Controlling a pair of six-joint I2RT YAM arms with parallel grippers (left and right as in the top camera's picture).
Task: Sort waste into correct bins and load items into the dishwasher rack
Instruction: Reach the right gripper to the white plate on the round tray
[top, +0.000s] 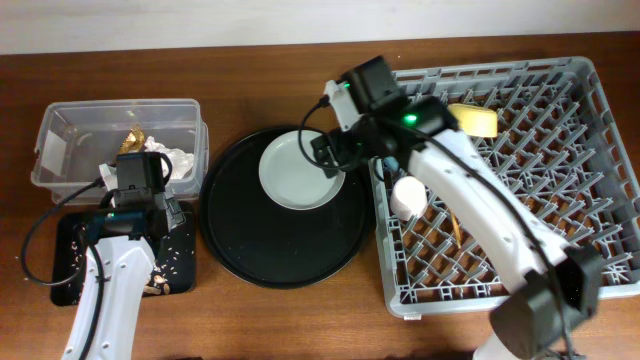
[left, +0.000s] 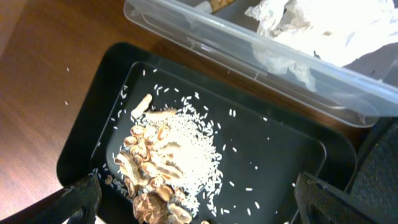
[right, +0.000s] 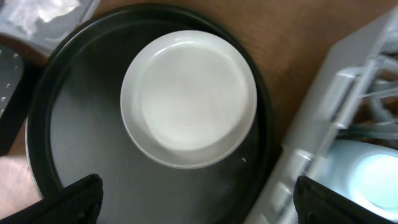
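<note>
Overhead, right wrist: both above plate (top: 298, 170)

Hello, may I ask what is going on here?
Two robot arms are tidying up. The right gripper, open, hovers over the white plate on the round black tray, beside the dishwasher rack. The left gripper, open and empty, hangs above the food scraps in the shallow black tray. The tissue and wrapper lie in the clear tub.

Plate (top: 297, 170) flat; scraps (left: 158, 168) in black tray (left: 280, 149)

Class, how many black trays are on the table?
2: a round black tray in the middle, holding the plate, and a rectangular black tray at the left, holding food scraps.
</note>
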